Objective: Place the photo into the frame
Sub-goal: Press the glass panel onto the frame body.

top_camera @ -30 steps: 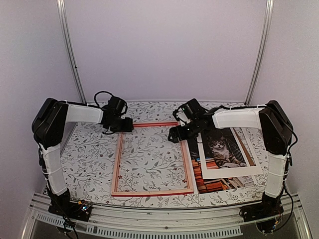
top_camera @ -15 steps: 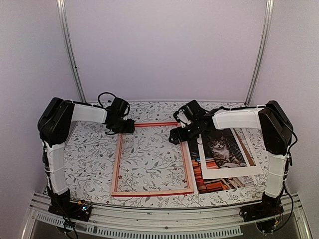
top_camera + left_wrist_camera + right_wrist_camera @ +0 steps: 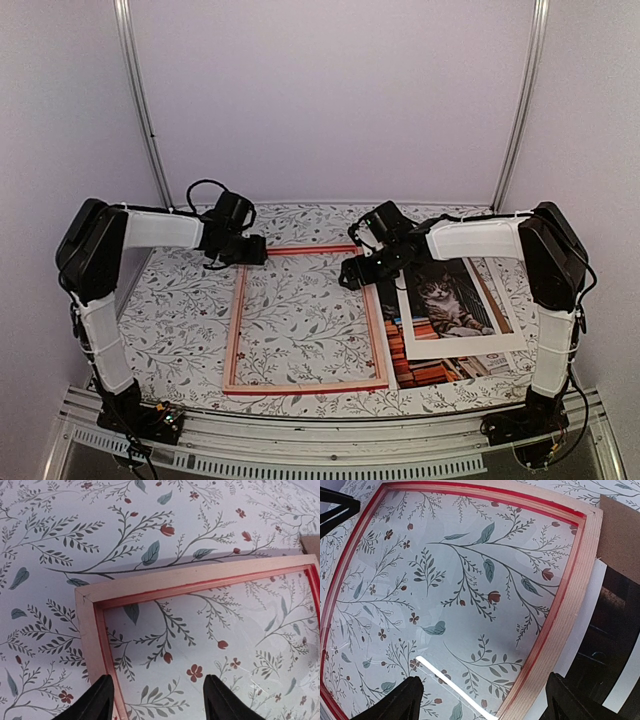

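On the floral tabletop [image 3: 180,310] the frame [image 3: 236,325] lies flat, left fingers [image 3: 97,700] and right fingers [image 3: 405,697] spread empty over its far corners; the photo [image 3: 440,300] lies just right. Wisest: lift the print by one edge.

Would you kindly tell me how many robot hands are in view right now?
2. The left hand is at the frame's far-left corner; the right hand is by its far-right corner, beside the photo.

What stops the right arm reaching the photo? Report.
Probably nothing, so yes: the photo lies just beside the open right end effector. But the white mat board lies on top, covering much of it.
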Controlling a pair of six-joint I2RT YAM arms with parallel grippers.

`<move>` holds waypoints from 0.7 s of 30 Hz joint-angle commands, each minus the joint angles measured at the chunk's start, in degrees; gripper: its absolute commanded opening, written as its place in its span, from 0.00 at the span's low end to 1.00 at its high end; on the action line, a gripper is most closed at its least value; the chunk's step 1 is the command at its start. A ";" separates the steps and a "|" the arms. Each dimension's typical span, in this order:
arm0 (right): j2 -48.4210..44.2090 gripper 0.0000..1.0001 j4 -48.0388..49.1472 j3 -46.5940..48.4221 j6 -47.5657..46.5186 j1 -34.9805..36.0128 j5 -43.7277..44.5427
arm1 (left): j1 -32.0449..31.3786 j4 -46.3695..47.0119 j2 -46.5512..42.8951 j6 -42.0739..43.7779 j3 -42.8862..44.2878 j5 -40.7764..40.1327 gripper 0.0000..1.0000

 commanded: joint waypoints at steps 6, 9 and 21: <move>-2.41 0.89 0.45 -2.88 1.26 0.30 1.46 | -5.80 -0.18 -11.79 -3.53 -11.60 1.86 0.63; -3.20 0.89 0.67 -3.91 1.56 0.26 1.88 | -8.95 -0.92 -15.50 -5.54 -16.01 1.26 0.63; -5.38 0.89 1.22 -6.67 2.75 0.24 3.21 | -18.83 -5.93 -25.72 -15.13 -29.27 -0.73 0.63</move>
